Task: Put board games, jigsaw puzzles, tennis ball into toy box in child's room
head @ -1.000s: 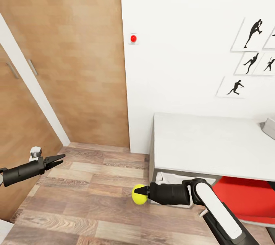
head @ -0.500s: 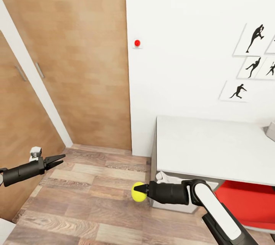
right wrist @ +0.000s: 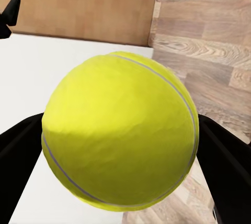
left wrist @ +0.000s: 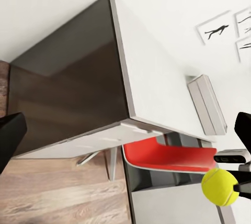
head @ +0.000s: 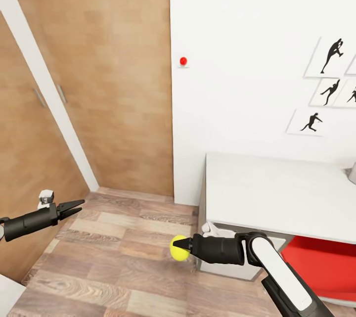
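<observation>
The right gripper (head: pixel 179 248) pinches the tennis ball (head: pixel 178 249) between its two fingers, holding it above the wood floor (head: pixel 113 257) just off the corner of the white table (head: pixel 277 193). The left gripper (head: pixel 74 206) hangs out over the floor near the wooden doors (head: pixel 99 69), its fingers wide open and holding nothing. A red chair (head: pixel 321 265) sits under the table, and the grey toy box (left wrist: pixel 206 103) lies on the tabletop.
</observation>
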Controlling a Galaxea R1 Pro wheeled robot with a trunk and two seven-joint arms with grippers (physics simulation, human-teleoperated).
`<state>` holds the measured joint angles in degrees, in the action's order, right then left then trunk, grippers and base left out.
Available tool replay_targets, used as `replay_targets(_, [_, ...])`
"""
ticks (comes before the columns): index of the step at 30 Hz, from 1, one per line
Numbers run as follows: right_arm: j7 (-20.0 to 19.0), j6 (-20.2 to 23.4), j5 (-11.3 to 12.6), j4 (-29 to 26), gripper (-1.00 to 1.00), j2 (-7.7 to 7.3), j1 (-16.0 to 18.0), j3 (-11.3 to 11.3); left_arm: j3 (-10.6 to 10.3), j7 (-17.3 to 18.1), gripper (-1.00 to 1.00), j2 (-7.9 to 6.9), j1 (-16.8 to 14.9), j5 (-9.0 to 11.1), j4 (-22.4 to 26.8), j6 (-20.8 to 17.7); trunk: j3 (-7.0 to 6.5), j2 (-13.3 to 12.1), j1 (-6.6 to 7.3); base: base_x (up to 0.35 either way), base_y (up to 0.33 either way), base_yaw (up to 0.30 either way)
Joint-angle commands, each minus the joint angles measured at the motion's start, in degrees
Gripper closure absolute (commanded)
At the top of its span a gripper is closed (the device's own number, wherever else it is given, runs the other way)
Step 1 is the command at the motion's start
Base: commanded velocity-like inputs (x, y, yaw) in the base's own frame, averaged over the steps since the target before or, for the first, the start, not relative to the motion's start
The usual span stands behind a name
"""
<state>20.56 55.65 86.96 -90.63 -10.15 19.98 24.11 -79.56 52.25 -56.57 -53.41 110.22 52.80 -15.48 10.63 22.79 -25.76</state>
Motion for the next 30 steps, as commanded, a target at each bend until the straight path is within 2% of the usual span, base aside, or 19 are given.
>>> replay_targets(1, [0.6, 0.0, 0.6, -0.1, 1.0, -0.01, 0.1, 0.1, -0.4, 0.2, -1.0, -0.03, -0.2, 0.6, 0.0, -0.4, 0.03, 0.1, -0.03, -0.156, 0.0, 0.07])
replay_targets(16, [0.7, -0.1, 0.6, 0.2, 1.0, 0.03, 0.1, 0.1, -0.4, 0.2, -1.0, 0.14, -0.2, 0.6, 0.0, -0.4, -1.39, 0.1, -0.03, -0.073, 0.0, 0.061])
replay_targets(30, [0.7, -0.1, 0.6, 0.2, 1.0, 0.04, 0.1, 0.1, -0.4, 0.2, -1.0, 0.14, -0.2, 0.6, 0.0, -0.4, -2.64, 0.1, -0.03, -0.005, 0.0, -0.141])
